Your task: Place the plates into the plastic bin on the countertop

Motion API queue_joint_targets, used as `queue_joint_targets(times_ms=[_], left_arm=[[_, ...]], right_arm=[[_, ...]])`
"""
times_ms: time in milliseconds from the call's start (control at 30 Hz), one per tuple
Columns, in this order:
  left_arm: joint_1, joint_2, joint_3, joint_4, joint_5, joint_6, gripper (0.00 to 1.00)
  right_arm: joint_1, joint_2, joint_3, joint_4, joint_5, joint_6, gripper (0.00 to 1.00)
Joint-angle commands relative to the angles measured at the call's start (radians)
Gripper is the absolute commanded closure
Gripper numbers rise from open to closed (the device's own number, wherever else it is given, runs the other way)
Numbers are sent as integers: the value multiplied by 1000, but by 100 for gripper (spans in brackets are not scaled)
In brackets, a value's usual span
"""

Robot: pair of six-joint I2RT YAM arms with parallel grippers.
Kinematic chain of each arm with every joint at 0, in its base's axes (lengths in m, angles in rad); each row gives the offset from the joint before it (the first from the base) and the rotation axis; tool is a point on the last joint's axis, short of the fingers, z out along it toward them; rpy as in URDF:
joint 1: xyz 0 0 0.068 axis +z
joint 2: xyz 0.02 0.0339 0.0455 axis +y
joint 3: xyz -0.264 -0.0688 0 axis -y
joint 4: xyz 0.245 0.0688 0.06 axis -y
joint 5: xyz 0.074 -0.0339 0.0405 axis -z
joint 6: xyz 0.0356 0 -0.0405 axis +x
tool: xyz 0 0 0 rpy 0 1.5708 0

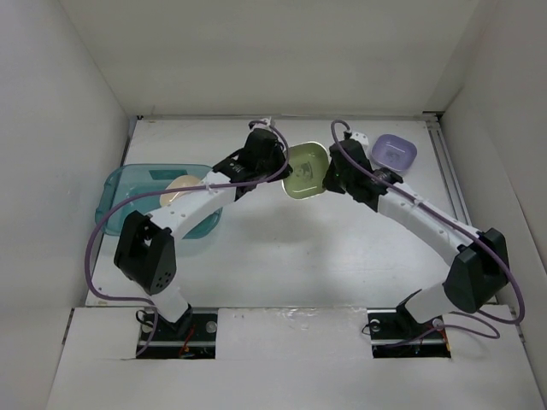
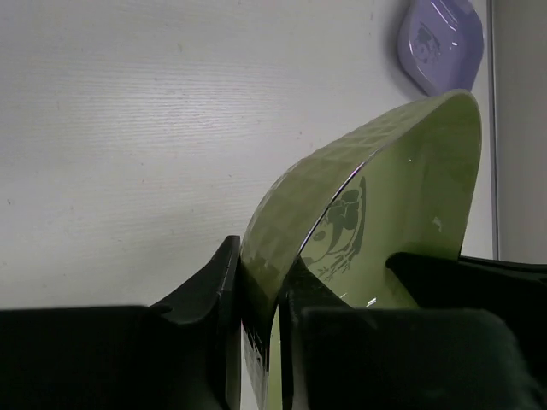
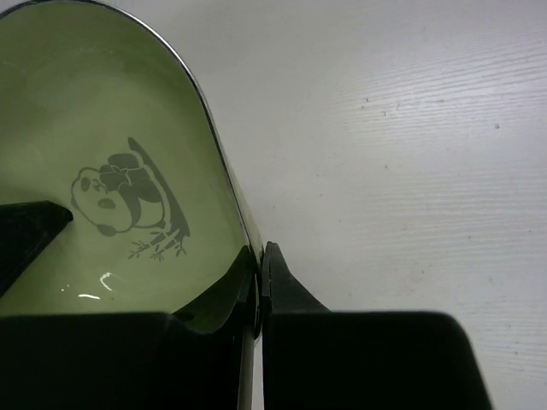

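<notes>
A green plate (image 1: 306, 171) with a dark panda mark hangs tilted above the middle of the countertop (image 1: 342, 248), between both arms. My left gripper (image 1: 279, 162) is shut on its left rim; in the left wrist view the fingers (image 2: 224, 273) pinch the green plate (image 2: 393, 188). My right gripper (image 1: 330, 179) is shut on the opposite rim, and the right wrist view shows that gripper (image 3: 261, 258) clamping the plate's (image 3: 102, 128) edge. A purple plate (image 1: 394, 151) lies at the back right. The teal plastic bin (image 1: 128, 184) stands at the left with a cream plate (image 1: 179, 190) inside.
White walls close the countertop on three sides. The left arm's link and cable cross over the bin's right half, hiding part of its inside. The purple plate (image 2: 440, 43) lies flat near the back right corner rail.
</notes>
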Motion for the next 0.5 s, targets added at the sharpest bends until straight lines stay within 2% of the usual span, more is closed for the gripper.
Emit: queue_joint_targets(times_ms=[0, 33, 67, 100, 133, 167, 200, 300, 467], left_arm=[[-2, 15, 20, -78, -152, 14, 100], [-2, 15, 30, -101, -182, 14, 100], [10, 6, 30, -101, -193, 14, 100], [31, -7, 30, -101, -193, 3, 100], [62, -27, 16, -101, -142, 3, 100], [97, -76, -25, -86, -118, 3, 100], [178, -102, -47, -76, -97, -8, 100], [316, -208, -122, -76, -81, -40, 100], [498, -392, -288, -52, -81, -147, 100]], right_arm=[[37, -32, 68, 42, 38, 20, 99], [47, -32, 79, 32, 58, 20, 90], [47, -32, 79, 22, 58, 20, 73], [47, -32, 79, 4, 76, 20, 34], [35, -32, 79, -7, 85, 20, 19], [25, -32, 79, -7, 95, 20, 13], [13, -32, 79, -16, 95, 2, 13], [-35, -46, 18, 10, 66, -29, 11], [-94, -72, -31, 42, -2, -101, 11]])
